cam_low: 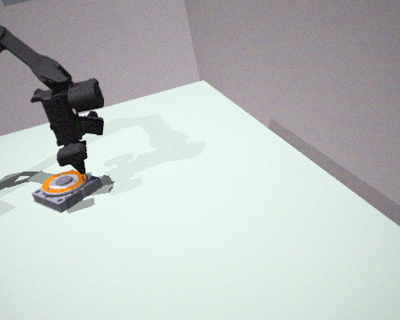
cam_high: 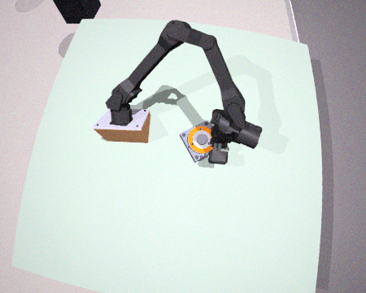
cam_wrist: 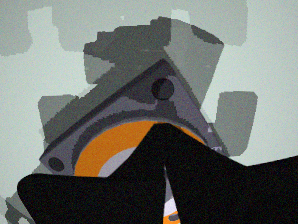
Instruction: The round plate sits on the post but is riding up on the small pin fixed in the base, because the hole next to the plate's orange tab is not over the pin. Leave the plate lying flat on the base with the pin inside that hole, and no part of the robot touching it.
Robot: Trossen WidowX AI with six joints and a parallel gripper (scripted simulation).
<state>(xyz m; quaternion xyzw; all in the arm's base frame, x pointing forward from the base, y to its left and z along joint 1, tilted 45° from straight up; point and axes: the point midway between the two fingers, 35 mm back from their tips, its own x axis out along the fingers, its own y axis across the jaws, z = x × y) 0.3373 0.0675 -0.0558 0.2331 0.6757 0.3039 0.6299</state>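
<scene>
The round plate point(cam_high: 191, 142) point(cam_low: 49, 186) point(cam_wrist: 100, 150), an orange ring with a pale middle, sits around the grey post point(cam_high: 202, 139) point(cam_low: 64, 180) on the square grey base point(cam_high: 186, 141) point(cam_low: 49, 200) point(cam_wrist: 127, 106). In the exterior view its pale rim shows above the base; I cannot tell whether it lies fully flat. My gripper point(cam_low: 83, 172) point(cam_wrist: 161, 131) is shut and empty, pointing down, with its tips at the plate's edge on the side away from the arm's mount. Contact is not clear. The orange tab, its hole and the pin cannot be made out; the fingers hide part of the plate.
The arm's mount, an orange-brown block point(cam_high: 128, 136) with a pale top, stands left of the base in the top view. The arm arches over the back of the pale green table point(cam_high: 159, 220) point(cam_low: 236, 231). Arm shadows fall around the base.
</scene>
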